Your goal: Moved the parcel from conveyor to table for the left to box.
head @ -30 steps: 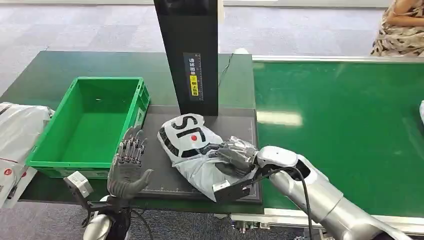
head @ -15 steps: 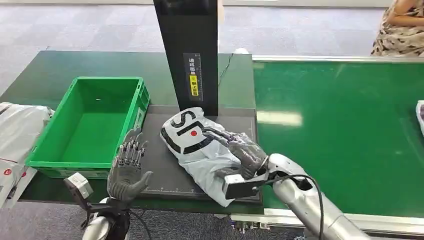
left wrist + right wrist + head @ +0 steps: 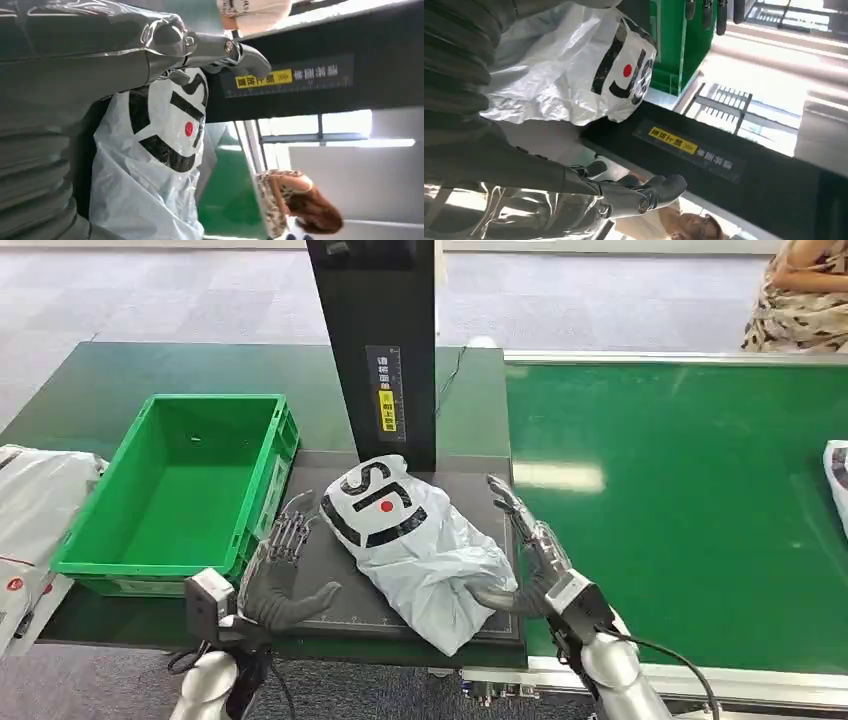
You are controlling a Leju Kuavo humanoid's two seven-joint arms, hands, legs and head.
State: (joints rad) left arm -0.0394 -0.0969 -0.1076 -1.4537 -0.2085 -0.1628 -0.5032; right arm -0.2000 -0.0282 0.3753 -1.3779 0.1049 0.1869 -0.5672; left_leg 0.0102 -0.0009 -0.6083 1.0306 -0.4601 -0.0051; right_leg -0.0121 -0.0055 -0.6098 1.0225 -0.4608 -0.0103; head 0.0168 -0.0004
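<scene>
We see the parcel (image 3: 415,540), a pale grey plastic mailing bag with black letters and a red dot, lying on the dark mat (image 3: 345,595) of the table (image 3: 120,370), its printed end toward the black upright post (image 3: 378,350). The green crate (image 3: 175,485) stands just beside the mat on the left, with nothing visible inside it (its floor is bare green).

Our right hand (image 3: 525,555) is at the parcel's right edge, fingers spread and stretched forward, thumb reaching toward the bag; it holds nothing, and we cannot tell whether the thumb touches the plastic. Our left hand (image 3: 280,575) is raised near the mat's left edge, between the crate and the parcel, fingers apart and empty, not touching the bag.

The green conveyor (image 3: 680,490) runs off to the right. Another white bag (image 3: 838,465) lies at its far right edge, and a person (image 3: 795,295) in a patterned garment is beyond it.
</scene>
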